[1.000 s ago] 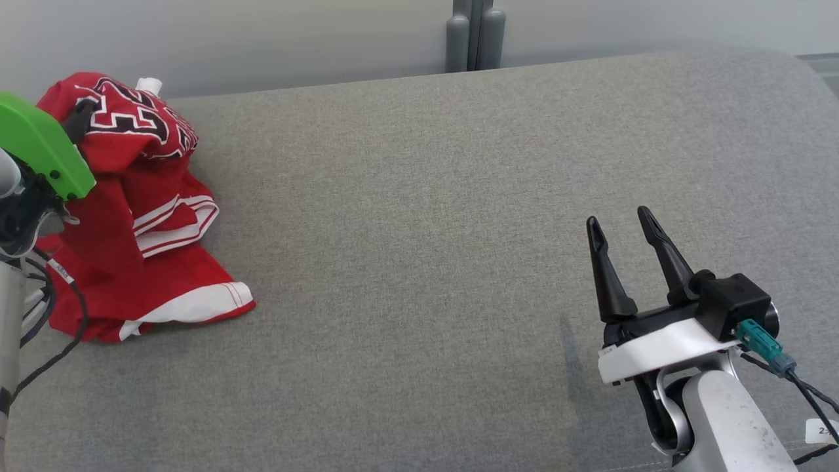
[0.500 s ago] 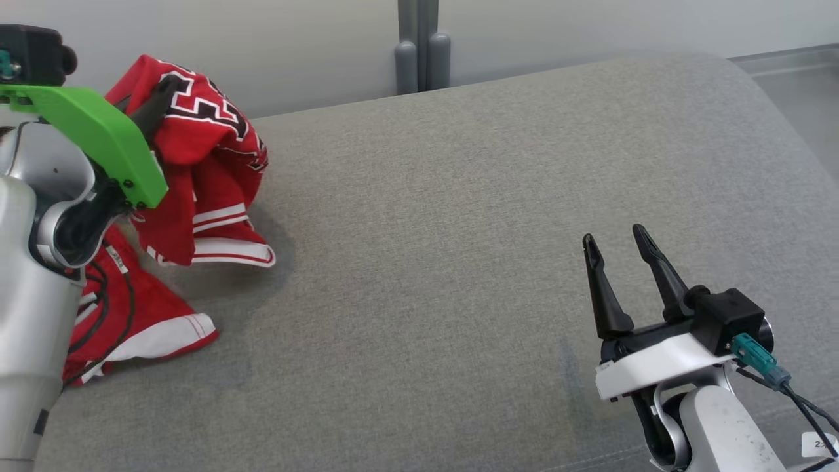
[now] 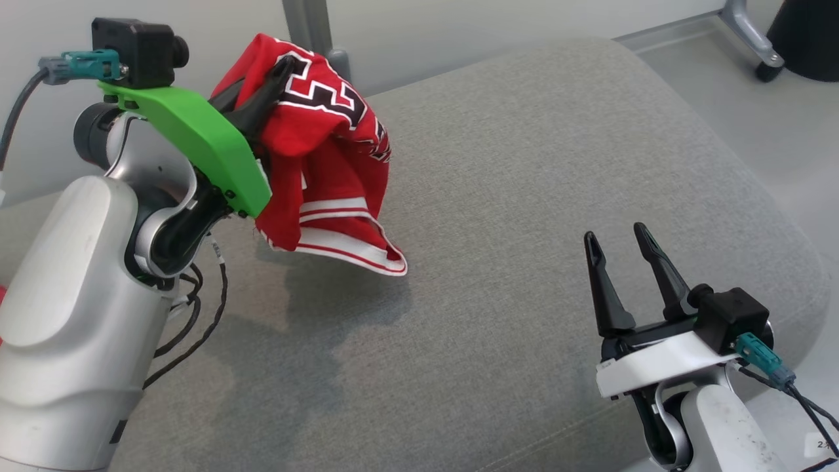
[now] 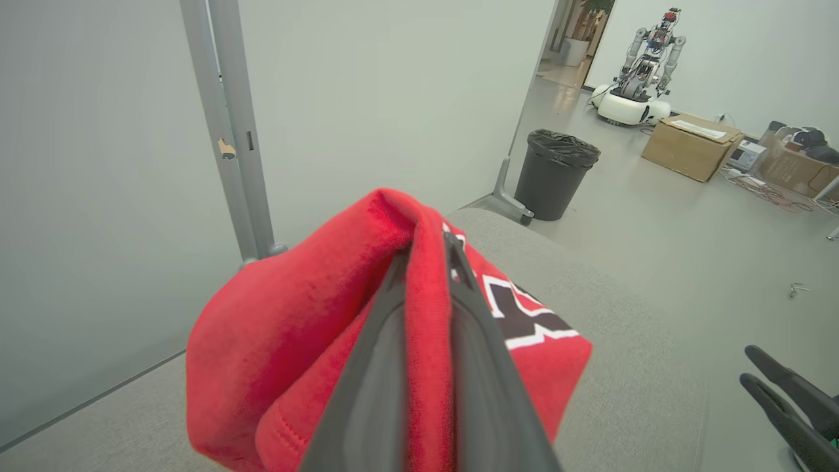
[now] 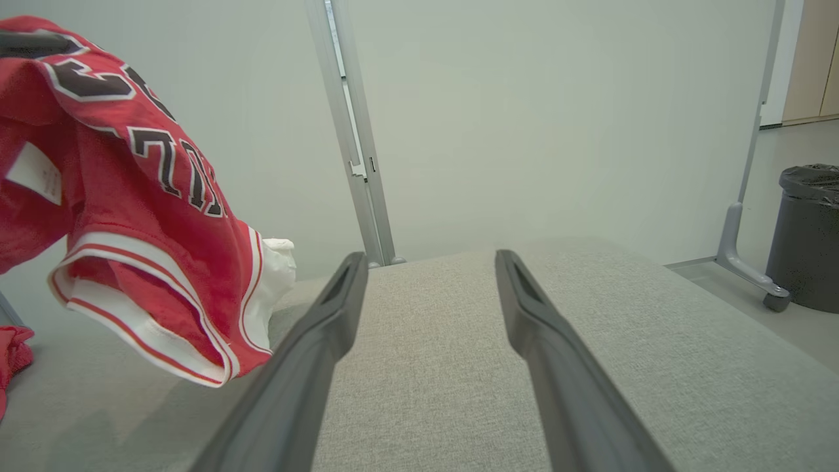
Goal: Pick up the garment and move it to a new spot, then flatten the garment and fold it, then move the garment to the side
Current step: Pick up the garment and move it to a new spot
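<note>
The garment (image 3: 328,164) is a red jersey with white trim and black-and-white lettering. It hangs bunched in the air above the grey cushion (image 3: 524,164). My left gripper (image 3: 282,69), on its green bracket, is shut on the garment's top fold. In the left wrist view the dark fingers (image 4: 380,354) pinch a ridge of the red garment (image 4: 282,341). My right gripper (image 3: 619,239) stands open and empty at the lower right, well clear of the cloth. From the right wrist view the garment (image 5: 131,196) dangles at the left, its hem just above the cushion (image 5: 426,367).
A grey partition post (image 5: 354,131) and a pale wall stand behind the cushion. A black bin (image 4: 554,174), cardboard boxes (image 4: 691,147) and another robot (image 4: 639,72) are on the floor to the right. A bit of red cloth (image 5: 13,347) lies at the cushion's far left.
My left gripper has lifted the garment off the cushion and carried it rightward. The head camera has swung too. My right gripper stays open but has moved too.
</note>
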{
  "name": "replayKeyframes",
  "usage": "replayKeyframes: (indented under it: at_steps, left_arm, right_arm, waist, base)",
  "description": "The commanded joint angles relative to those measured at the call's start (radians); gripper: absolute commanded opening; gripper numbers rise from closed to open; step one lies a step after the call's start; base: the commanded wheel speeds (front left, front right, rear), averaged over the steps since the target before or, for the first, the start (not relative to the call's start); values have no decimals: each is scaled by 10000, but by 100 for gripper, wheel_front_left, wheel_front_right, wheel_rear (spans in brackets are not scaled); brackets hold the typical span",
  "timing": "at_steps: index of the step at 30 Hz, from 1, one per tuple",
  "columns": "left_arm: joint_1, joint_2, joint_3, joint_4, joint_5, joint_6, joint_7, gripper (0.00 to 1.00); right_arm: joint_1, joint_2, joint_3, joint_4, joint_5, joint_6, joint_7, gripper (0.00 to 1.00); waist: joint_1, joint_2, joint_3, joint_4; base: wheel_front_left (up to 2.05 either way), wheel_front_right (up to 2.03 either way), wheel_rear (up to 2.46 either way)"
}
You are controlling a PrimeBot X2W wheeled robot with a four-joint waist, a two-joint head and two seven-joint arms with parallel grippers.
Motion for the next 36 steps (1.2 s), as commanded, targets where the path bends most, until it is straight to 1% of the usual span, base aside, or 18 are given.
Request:
replayKeyframes:
  at_steps: [1,5,10,17,20,22,23,24,26,31,36]
  left_arm:
    - [-123,-80,54,-147,-27,12,-183,0]
    - [-40,-247,152,-125,-137,34,-497,0]
    - [512,-102,142,348,-140,61,-692,0]
    - [1594,258,186,1754,390,244,-1826,0]
    - [1901,248,15,2392,832,379,-2376,0]
    - [2112,166,-201,3102,1160,522,-2782,11]
    - [2141,106,-262,3346,1220,531,-2891,19]
    - [2140,26,-282,3568,1265,553,-3040,34]
    - [2089,-128,-323,3997,1321,530,-3325,100]
    - [1834,-559,-467,4751,1273,257,-3838,100]
    - [1618,-703,-551,4984,1424,120,-4548,100]
  right_arm:
    - [-28,-14,-36,-54,38,3,-18,100]
    - [18,0,-193,-128,33,3,-18,100]
    - [3,10,-265,-197,69,3,-19,100]
    - [-65,4,-297,-207,-12,3,-19,100]
    - [-64,6,-295,-190,-107,3,-19,100]
    - [-68,5,-257,-157,-136,3,-19,100]
    - [-61,5,-241,-145,-157,3,-19,100]
    - [-54,6,-238,-135,-179,3,-19,100]
    - [-50,1,-237,-123,-203,3,-19,100]
    - [-68,-23,-224,-103,-236,3,-19,100]
    - [15,-116,-263,-83,-280,3,-19,100]
  waist:
    - [-1,-1,159,-726]
    - [-1,-1,381,-1024]
    - [-1,-1,565,-1066]
    - [-1,-1,640,-799]
    - [-1,-1,572,-597]
    - [-1,-1,509,-403]
    - [-1,-1,492,-342]
    - [-1,-1,483,-281]
    - [-1,-1,485,-164]
    - [-1,-1,505,128]
    - [-1,-1,390,423]
  base:
    - [0,0,0]
    - [0,0,0]
    - [0,0,0]
    - [0,0,0]
    - [0,0,0]
    - [0,0,0]
    - [0,0,0]
    - [0,0,0]
    - [0,0,0]
    - [0,0,0]
    - [0,0,0]
